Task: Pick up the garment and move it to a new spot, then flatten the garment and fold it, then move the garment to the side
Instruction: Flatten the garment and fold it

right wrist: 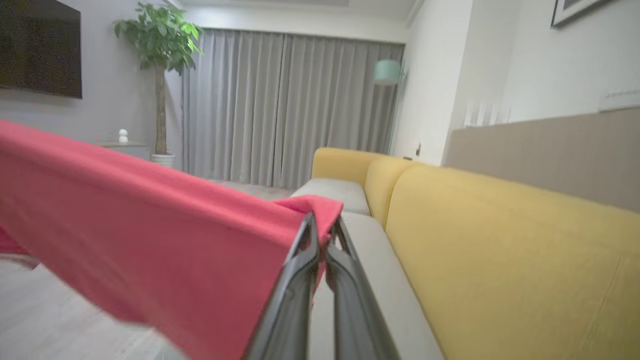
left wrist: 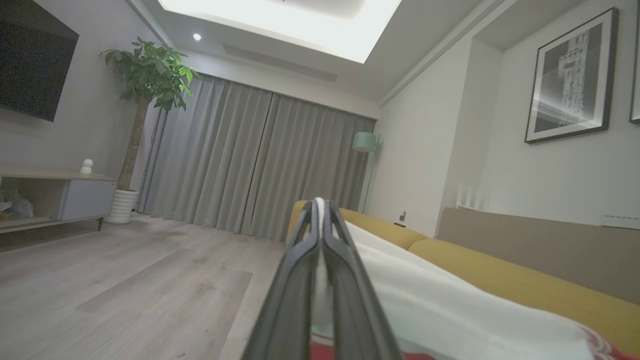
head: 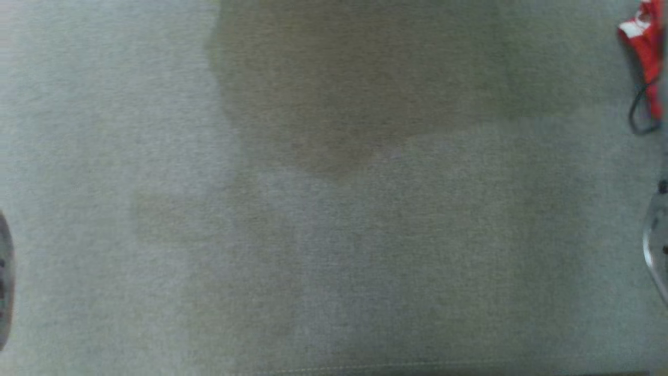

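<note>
- The left jaws are pressed shut on a thin white edge of the garment (left wrist: pixel 450 305), which shows as a pale strip between the two dark fingers right up to their tips.
- To the right of those fingers the cloth spreads wide and white, with a red border at its near edge, and it lies against the yellow sofa (left wrist: pixel 500 280).
- The right jaws are also closed, pinching a red fold of the garment at their tips.
- From that fold the red cloth runs out to the left as a broad raised sheet. Its upper edge is fairly straight, and its lower edge is blurred above the floor (left wrist: pixel 125 280).
- The sofa's yellow back runs along the right side, and its grey seat cushion (right wrist: pixel 335 192) stretches from beneath the right jaws to the far armrest.
- In the head view a wide stretch of grey woven seat lies ahead, blurred, with a seam along its near edge.
- A red-and-white bunch of the garment sits in that view's far right corner, with a dark cord loop (head: pixel 639 117) just below it.
- Left of the sofa, the pale wood floor reaches to the grey curtains (left wrist: pixel 250 165).
- A potted plant (left wrist: pixel 150 75) and a low cabinet (left wrist: pixel 60 195) stand by the far left wall.
</note>
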Controlling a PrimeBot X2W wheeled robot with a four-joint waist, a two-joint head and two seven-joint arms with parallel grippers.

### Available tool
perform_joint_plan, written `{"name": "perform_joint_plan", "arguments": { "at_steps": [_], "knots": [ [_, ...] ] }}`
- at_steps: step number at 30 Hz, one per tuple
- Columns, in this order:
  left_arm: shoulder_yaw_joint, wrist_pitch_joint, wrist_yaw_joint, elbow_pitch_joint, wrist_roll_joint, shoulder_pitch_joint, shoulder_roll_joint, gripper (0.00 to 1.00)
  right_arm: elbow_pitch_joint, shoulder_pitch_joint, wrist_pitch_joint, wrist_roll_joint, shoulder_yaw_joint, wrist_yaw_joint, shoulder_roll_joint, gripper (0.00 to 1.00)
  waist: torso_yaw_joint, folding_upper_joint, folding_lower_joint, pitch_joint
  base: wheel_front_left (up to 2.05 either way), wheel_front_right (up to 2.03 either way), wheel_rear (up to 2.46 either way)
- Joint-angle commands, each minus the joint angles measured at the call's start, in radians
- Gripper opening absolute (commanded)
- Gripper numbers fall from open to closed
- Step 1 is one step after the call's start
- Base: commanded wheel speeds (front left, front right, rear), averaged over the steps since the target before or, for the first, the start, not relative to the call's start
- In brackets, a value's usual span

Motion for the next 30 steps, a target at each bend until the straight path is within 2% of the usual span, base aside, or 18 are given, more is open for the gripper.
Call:
{"name": "perform_joint_plan", "arguments": {
  "at_steps": [1,9,16,24,27,30],
  "knots": [
    [0.01,-0.019,-0.012,0.009,0.01,-0.019,0.051,0.0,0.026,0.001,-0.019,-0.008,-0.001,-0.001,0.008,0.0,0.017,0.0001,-0.0002,-0.01,0.0,0.0,0.0],
    [-0.09,-0.095,-0.083,0.17,0.04,0.193,0.007,0.0,0.279,0.135,-0.063,-0.016,0.081,-0.001,-0.022,0.0,0.064,0.0001,-0.0002,-0.052,0.0,0.0,0.0],
    [-0.16,-0.134,-0.1,0.216,0.077,0.466,0.007,0.0,0.417,0.27,-0.06,0.0,0.263,-0.001,-0.042,0.0,0.082,0.0001,-0.0002,-0.124,0.0,0.0,0.0],
    [-0.306,-0.132,-0.108,0.168,0.163,0.693,0.058,0.0,0.47,0.362,-0.01,0.117,0.417,-0.001,-0.068,0.0,0.087,0.0001,-0.0002,-0.218,0.0,0.0,0.0],
    [-0.351,-0.102,-0.109,0.128,0.164,0.773,0.097,0.0,0.453,0.406,0.027,0.181,0.495,-0.001,-0.089,0.0,0.085,0.0001,-0.0002,-0.257,0.0,0.0,0.0],
    [-0.407,-0.026,-0.109,0.027,0.134,0.876,0.156,0.0,0.388,0.472,0.09,0.294,0.6,-0.001,-0.13,0.0,0.08,0.0001,-0.0002,-0.307,0.0,0.0,0.0]
  ]
}}
